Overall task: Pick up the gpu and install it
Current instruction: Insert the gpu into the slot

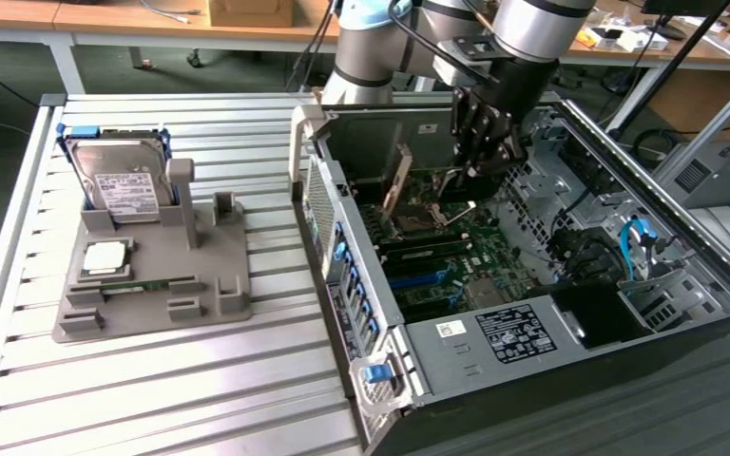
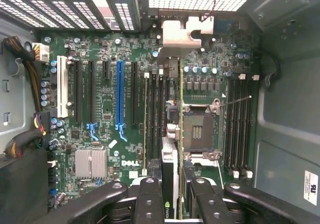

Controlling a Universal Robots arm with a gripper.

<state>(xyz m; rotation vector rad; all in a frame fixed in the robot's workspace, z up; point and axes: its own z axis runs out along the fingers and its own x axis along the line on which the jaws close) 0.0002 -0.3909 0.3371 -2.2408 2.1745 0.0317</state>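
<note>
gpu [image 2: 171, 176] above motherboard [image 2: 107, 106], inside computer case [image 1: 669, 313]

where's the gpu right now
The gpu is clamped edge-on between the gripper fingers inside the open computer case, above the motherboard by the CPU socket.

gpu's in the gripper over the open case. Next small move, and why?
Probably a sideways shift toward the blue slot. The gripper holds the gpu edge-on above the motherboard, and the card sits near the CPU socket, apart from that slot.

Silver-grey arm [image 1: 536, 28], blue joints, black claw [image 1: 486, 157].
</note>
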